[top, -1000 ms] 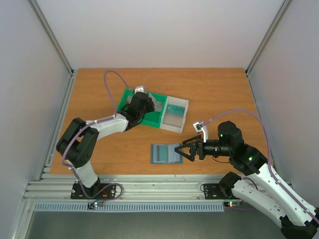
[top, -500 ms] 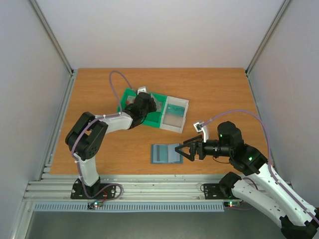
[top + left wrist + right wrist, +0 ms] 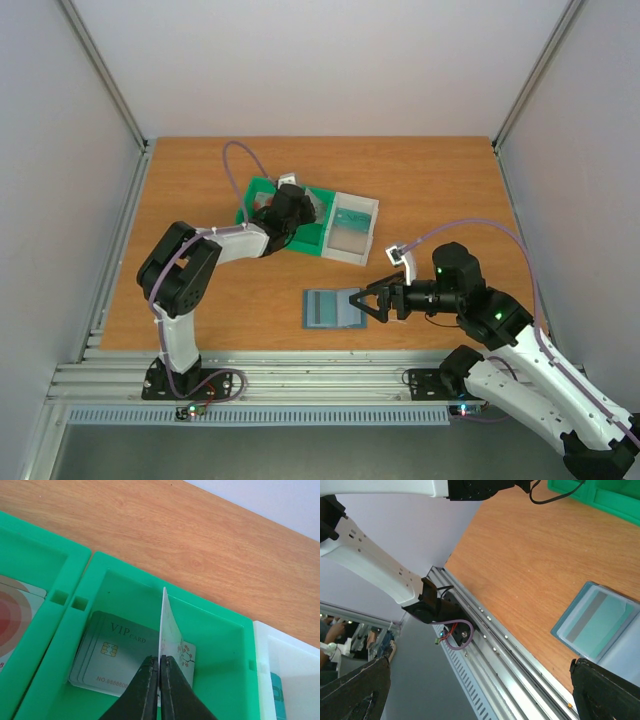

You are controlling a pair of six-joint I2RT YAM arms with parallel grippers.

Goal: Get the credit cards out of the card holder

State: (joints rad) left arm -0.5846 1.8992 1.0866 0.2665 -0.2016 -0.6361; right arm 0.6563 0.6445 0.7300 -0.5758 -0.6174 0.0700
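Credit card [image 3: 170,630], left gripper [image 3: 160,660] slightly rightward

- White links and black rounded joints on left arm [image 3: 215,245].
- Same white-and-black build on right arm [image 3: 515,390]; glows green at two joint lights.
- Lilac cable [image 3: 237,150] along each arm.
- Black triangular fingers on right gripper [image 3: 357,308].
- Black base plates [image 3: 190,383], small red and green lights.
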